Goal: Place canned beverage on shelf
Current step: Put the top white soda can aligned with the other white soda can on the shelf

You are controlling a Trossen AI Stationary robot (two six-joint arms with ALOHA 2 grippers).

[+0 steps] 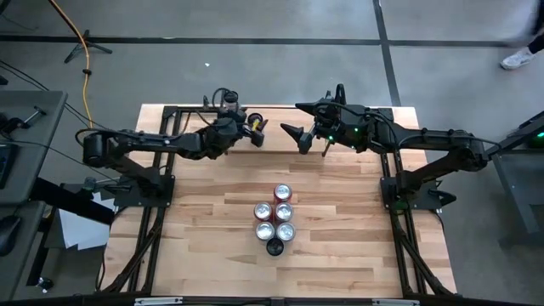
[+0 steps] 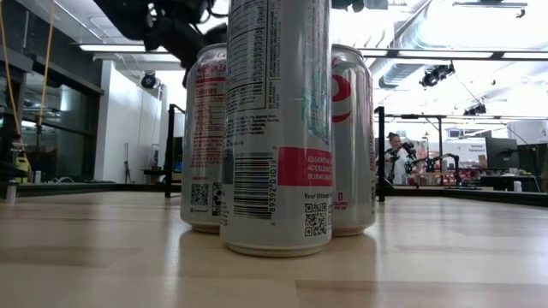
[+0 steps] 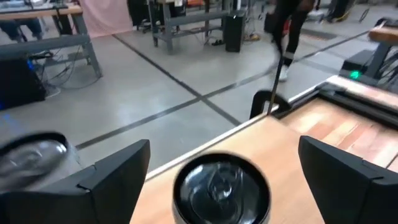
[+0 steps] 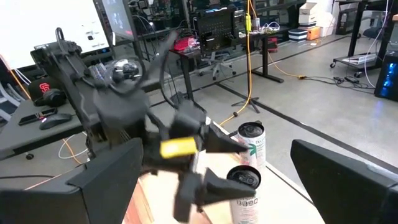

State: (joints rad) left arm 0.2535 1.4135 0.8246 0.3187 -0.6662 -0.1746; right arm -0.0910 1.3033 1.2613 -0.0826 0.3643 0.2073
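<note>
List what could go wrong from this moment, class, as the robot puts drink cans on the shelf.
1. The black-topped aluminium can stands between the left gripper's open jaws, near the edge of the pale wooden plank shelf. A careless retreat might tip it off.
2. The right gripper hovers close opposite, so the arms could collide.
3. The clustered cans mid-table are tightly packed, so grasping one may topple its neighbours.

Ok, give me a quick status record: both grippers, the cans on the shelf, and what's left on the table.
left gripper: open, fingers either side of a can, clear of it
can: upright on the shelf
second can: on the shelf beside it
right gripper: open, empty, facing the left one
table cans: six, upright, clustered mid-table
</note>
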